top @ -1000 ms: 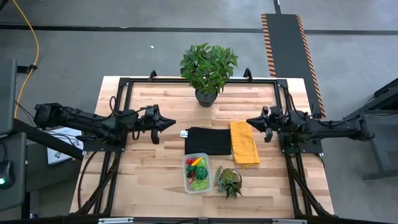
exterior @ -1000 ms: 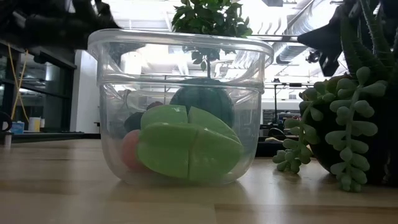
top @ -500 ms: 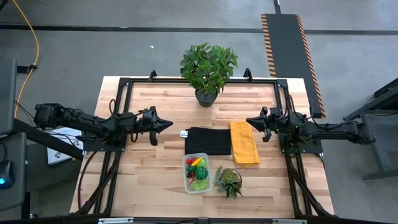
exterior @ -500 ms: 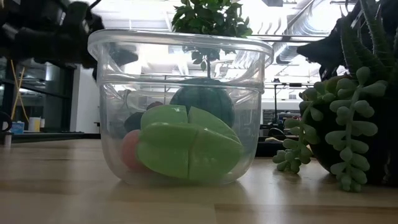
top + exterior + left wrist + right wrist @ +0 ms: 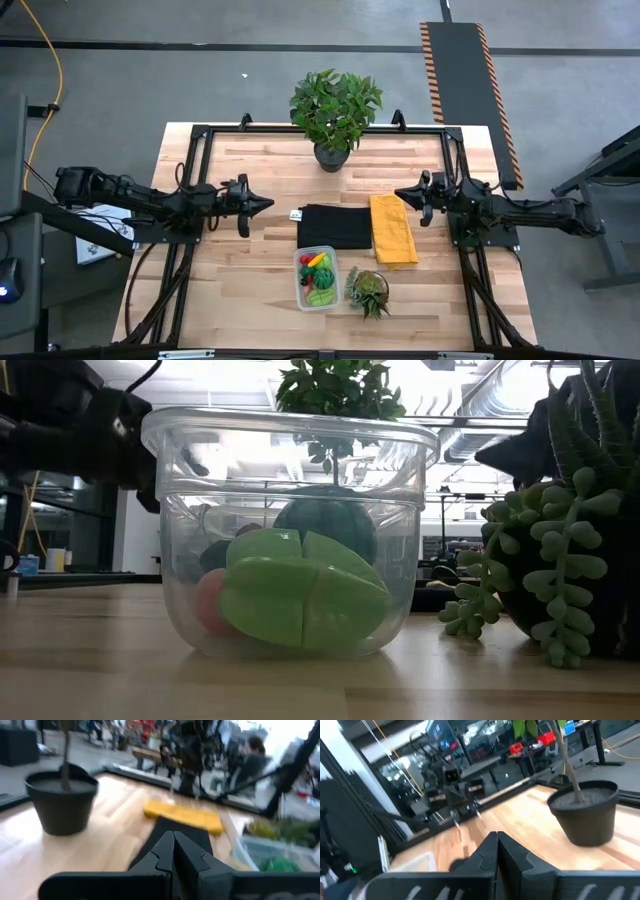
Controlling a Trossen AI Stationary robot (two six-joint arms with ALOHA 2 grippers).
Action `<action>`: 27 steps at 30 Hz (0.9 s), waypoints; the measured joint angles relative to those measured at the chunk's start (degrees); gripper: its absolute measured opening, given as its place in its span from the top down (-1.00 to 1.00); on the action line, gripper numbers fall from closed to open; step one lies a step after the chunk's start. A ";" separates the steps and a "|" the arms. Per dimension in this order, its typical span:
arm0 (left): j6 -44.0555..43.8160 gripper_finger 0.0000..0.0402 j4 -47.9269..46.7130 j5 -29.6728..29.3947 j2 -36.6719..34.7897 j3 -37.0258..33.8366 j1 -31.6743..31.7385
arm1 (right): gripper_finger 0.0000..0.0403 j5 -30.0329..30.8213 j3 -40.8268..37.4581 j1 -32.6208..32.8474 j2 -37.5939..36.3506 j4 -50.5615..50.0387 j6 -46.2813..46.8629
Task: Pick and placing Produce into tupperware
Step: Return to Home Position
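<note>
The clear tupperware [image 5: 316, 280] stands on its base near the table's near edge, and fills the low view [image 5: 290, 530]. Inside lies the produce [image 5: 317, 273]: green halves [image 5: 300, 600], a dark green round piece, a reddish piece, a yellow stick. My left gripper [image 5: 270, 202] hovers shut over the table's left part, far from the container; its fingers meet in the left wrist view [image 5: 173, 851]. My right gripper [image 5: 398, 191] hovers shut at the right, beside the yellow cloth [image 5: 392, 229]; in the right wrist view [image 5: 497, 851] its fingers also meet. Neither holds anything.
A potted leafy plant [image 5: 335, 110] stands at the far edge. A black cloth [image 5: 334, 226] and the yellow cloth lie flat mid-table. A small succulent [image 5: 368, 291] sits right of the tupperware. A small white tag [image 5: 296, 214] lies by the black cloth.
My left arm has drawn back toward the table's left edge and sunk lower. My right arm has folded back slightly, its gripper staying shut in almost the same place. The tupperware and produce have not moved.
</note>
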 joint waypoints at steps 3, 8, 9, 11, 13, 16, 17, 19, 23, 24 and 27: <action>1.16 1.00 -3.40 3.54 0.00 0.00 0.00 | 1.00 -1.31 0.00 -0.52 0.02 -3.07 -2.01; 1.34 1.00 -10.63 5.51 0.00 0.00 0.00 | 1.00 -2.74 0.00 -1.64 0.02 -9.04 -6.01; 1.35 1.00 -12.09 6.03 0.00 0.00 0.00 | 1.00 -2.74 0.00 -1.92 0.00 -10.30 -6.69; 1.44 1.00 -14.34 7.49 0.00 0.00 0.00 | 1.00 -3.01 0.00 -2.50 0.02 -12.02 -7.53; 1.87 1.00 -15.88 8.72 0.00 0.00 0.00 | 1.00 -4.21 0.00 -3.03 0.01 -12.20 -8.40; 3.49 1.00 -18.47 9.83 -0.08 0.00 0.00 | 1.00 -7.19 0.00 -4.04 0.00 -12.76 -10.85; 3.96 1.00 -19.45 10.01 -0.15 0.00 0.00 | 1.00 -7.62 0.00 -4.43 0.00 -13.53 -11.26; 4.18 1.00 -21.09 10.17 -0.21 0.00 0.00 | 1.00 -8.27 0.00 -5.17 0.02 -15.13 -11.99; 4.40 1.00 -23.11 10.24 -2.59 0.00 0.00 | 1.00 -9.45 0.00 -6.24 0.02 -16.71 -12.13; 4.42 1.00 -24.03 10.24 -3.69 0.00 0.00 | 1.00 -9.51 0.00 -6.34 0.02 -16.70 -12.15; 4.57 1.00 -27.75 10.20 -8.45 0.00 0.00 | 1.00 -9.53 0.02 -6.38 0.00 -16.66 -12.17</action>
